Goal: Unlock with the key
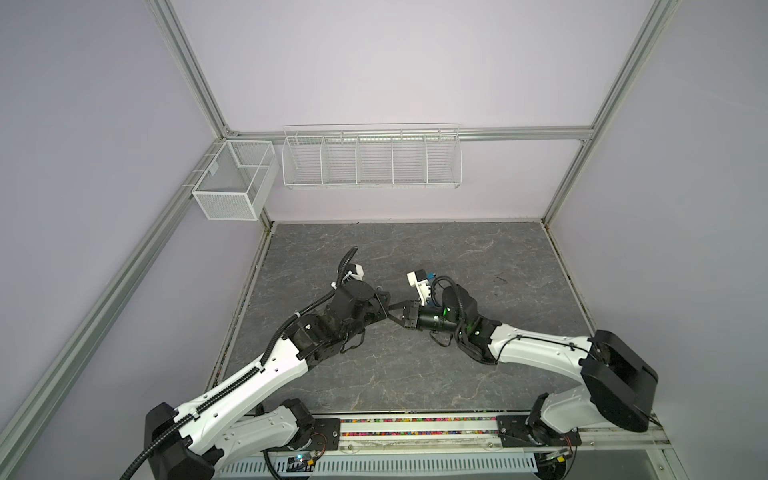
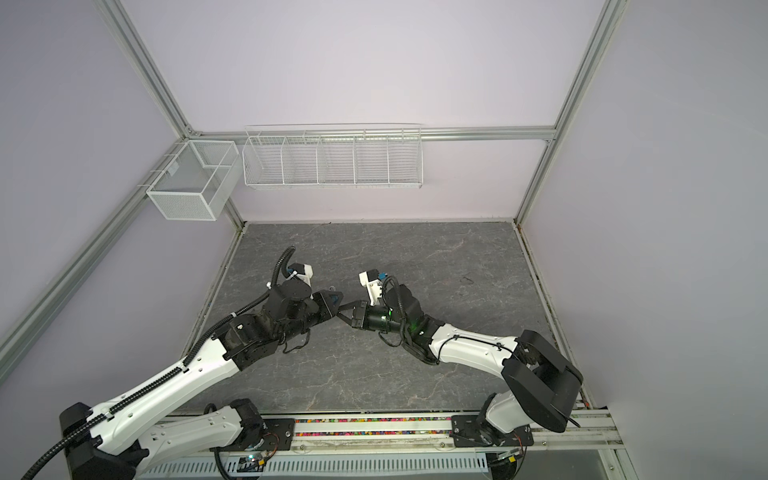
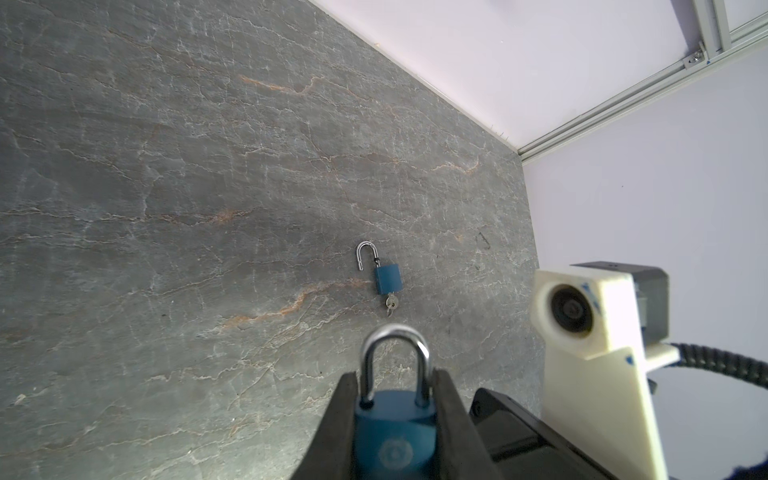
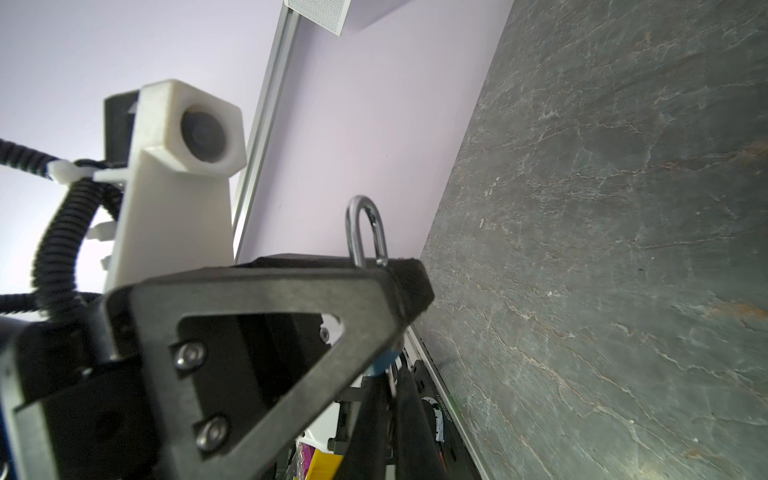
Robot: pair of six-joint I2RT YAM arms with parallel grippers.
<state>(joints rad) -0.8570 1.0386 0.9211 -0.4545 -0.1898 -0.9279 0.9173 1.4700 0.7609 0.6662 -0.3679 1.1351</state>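
My left gripper is shut on a blue padlock, one finger on each side of its body. Its silver shackle is closed and sticks out past the fingertips. In the right wrist view the same shackle rises above the left gripper's finger. Only a blue corner of the padlock shows below that finger. My right gripper is shut on a thin silver key right at the padlock's underside. In both top views the left gripper and right gripper meet tip to tip above mid-table, hiding padlock and key.
A second blue padlock lies on the grey stone table, its shackle open and a key in it. White wire baskets and a mesh basket hang on the walls. The right wrist camera is close by.
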